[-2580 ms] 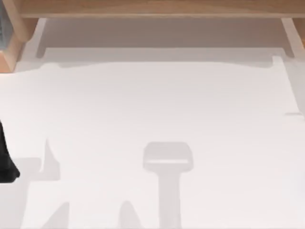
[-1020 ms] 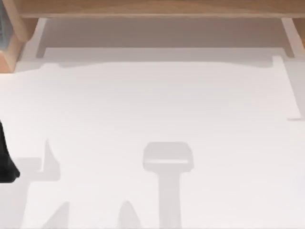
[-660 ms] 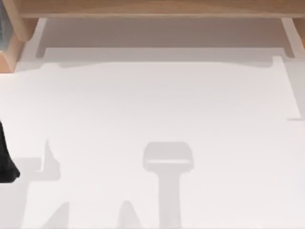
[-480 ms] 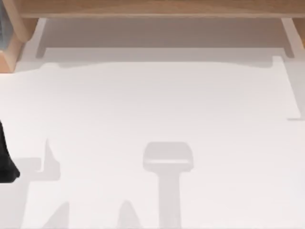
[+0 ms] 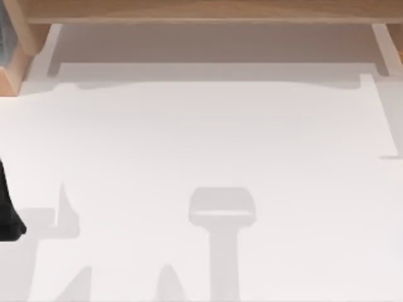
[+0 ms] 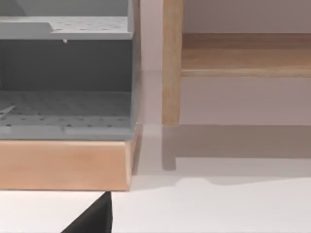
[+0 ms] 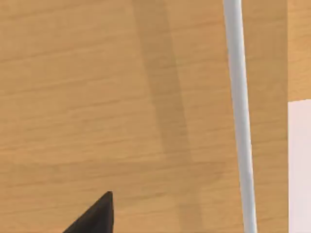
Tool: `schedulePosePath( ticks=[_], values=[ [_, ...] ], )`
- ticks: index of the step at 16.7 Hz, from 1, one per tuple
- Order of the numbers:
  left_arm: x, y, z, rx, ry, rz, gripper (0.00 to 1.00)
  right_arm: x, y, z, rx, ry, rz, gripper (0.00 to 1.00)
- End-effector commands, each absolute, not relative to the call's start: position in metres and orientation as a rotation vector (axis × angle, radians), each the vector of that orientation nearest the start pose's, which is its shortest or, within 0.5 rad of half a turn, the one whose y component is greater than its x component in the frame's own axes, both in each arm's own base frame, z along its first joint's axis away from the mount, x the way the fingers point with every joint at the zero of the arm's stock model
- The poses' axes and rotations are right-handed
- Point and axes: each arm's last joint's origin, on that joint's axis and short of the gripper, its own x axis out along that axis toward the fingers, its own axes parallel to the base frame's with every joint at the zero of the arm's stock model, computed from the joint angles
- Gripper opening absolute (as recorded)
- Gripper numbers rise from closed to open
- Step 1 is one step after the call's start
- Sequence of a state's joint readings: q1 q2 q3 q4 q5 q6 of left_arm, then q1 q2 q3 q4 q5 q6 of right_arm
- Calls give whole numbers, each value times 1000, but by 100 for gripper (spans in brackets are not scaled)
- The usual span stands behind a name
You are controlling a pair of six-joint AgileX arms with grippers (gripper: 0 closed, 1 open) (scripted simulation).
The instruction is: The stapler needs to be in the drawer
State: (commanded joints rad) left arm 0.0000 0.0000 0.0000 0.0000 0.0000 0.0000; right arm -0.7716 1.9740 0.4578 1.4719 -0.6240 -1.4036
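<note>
My left arm (image 5: 7, 207) sits at the white table's (image 5: 208, 138) left edge, my right wrist faces a wooden panel (image 7: 97, 97); I cannot tell either claw's opening.

A white table (image 5: 208, 138) carries a wooden cabinet (image 5: 208, 9) along its far edge.

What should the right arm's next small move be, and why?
Probably ease the right gripper over to the metal bar handle to grasp it. Its wrist view faces what looks like a wooden drawer front close up, with the handle apart from the gripper. The left arm sits at the table's left edge.
</note>
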Motion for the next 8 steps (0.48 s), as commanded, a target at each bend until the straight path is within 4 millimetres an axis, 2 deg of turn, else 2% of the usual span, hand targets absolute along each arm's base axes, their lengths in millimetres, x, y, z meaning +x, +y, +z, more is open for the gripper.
schedulePosePath(
  ticks=[4,8],
  values=[
    [106,-1,160,0,0,0,100,228,-204,103,-1014,312,-150,100],
    [106,-1,160,0,0,0,100,240,-197,106,-547,542,-184,100]
  ],
)
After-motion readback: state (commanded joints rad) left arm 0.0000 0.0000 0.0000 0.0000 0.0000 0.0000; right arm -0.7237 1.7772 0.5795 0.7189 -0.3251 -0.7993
